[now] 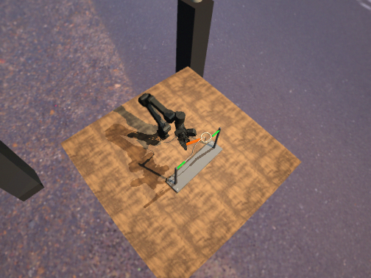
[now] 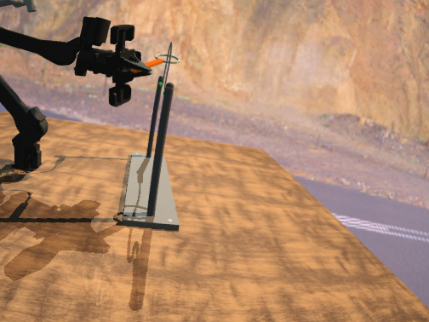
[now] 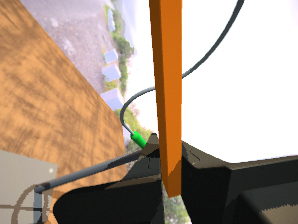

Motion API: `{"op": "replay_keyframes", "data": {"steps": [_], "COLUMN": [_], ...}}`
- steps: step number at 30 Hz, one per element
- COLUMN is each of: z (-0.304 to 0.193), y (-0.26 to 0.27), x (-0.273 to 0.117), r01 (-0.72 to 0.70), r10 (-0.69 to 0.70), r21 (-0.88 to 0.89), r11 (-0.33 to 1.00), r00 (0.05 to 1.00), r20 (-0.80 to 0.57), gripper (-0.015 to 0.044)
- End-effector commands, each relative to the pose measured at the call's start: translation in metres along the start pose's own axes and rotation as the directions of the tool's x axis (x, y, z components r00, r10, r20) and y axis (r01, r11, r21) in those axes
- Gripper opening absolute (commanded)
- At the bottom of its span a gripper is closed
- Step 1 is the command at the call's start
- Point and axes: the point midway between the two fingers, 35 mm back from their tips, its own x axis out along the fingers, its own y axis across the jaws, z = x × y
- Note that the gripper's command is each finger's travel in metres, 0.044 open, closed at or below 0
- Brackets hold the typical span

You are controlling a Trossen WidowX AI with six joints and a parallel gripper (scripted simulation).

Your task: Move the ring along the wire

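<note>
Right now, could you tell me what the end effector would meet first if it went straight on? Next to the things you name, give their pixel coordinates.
Probably the wire (image 1: 195,156) (image 2: 171,48) (image 3: 123,114), which crosses ahead of the end effector (image 1: 185,146) (image 2: 149,71) (image 3: 158,137); depth is unclear, so it might pass above or below.

Orange handle (image 3: 171,100) between pincer's (image 3: 169,172) fingers; grey wire (image 3: 212,55) behind.
</note>
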Motion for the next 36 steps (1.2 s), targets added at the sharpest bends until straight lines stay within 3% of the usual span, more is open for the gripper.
{"op": "replay_keyframes", "data": {"steps": [1, 19, 36], "z": [-0.001, 0.0, -0.008], "y": [-0.005, -0.014, 0.01], "x": [0.0, 0.001, 0.003], "r01": [0.04, 0.165, 0.121], "r10": [-0.04, -0.158, -0.117], "r21": [-0.054, -0.248, -0.184], "r11": [0.998, 0.955, 0.976], "r00": [0.999, 0.986, 0.993], "r20": [0.003, 0.048, 0.031], "gripper": [-0.015, -0.015, -0.015]}}
